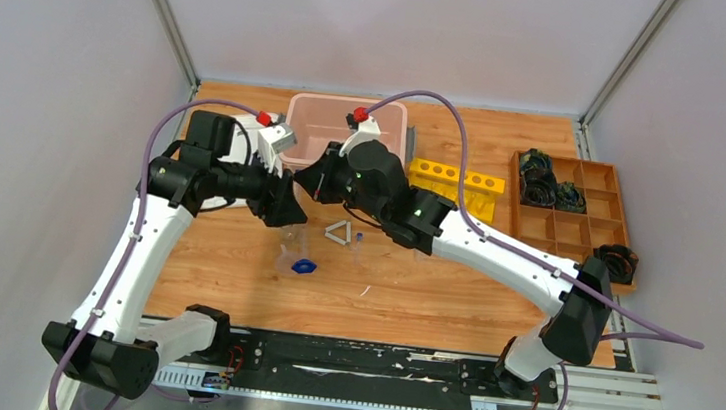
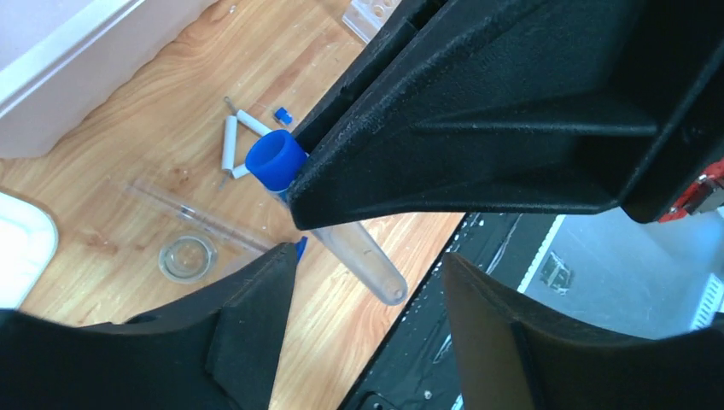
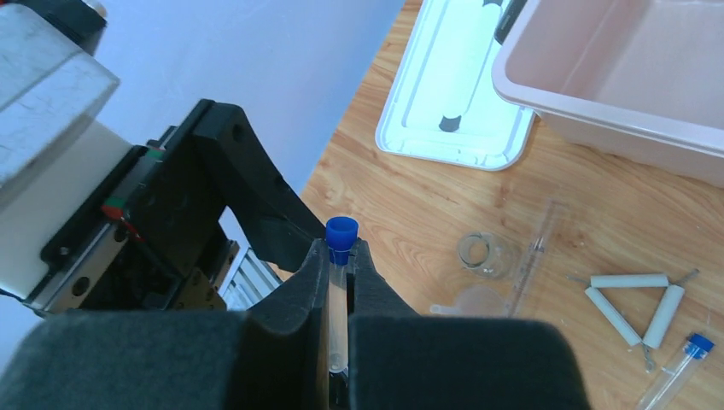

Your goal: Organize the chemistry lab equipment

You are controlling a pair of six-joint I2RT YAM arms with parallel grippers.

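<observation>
Status, left to right: left gripper [image 2: 369,260] is spread wide and grips nothing, its fingers either side of the rounded end of a blue-capped tube [image 2: 277,160]. That tube is clamped just below the cap by the right gripper [image 3: 340,256], in the air over the wood, left of the white triangle frame [image 1: 337,232].

My worry: the two heads are nose to nose. If I close left off-centre, it could hit the right fingers or lever the tube loose, and it would drop near the beaker [image 3: 487,254].

Room: the pink bin [image 1: 347,123] wall is close behind the grippers and the white tray [image 3: 452,94] is to the left. I see open wood toward the near edge.
</observation>
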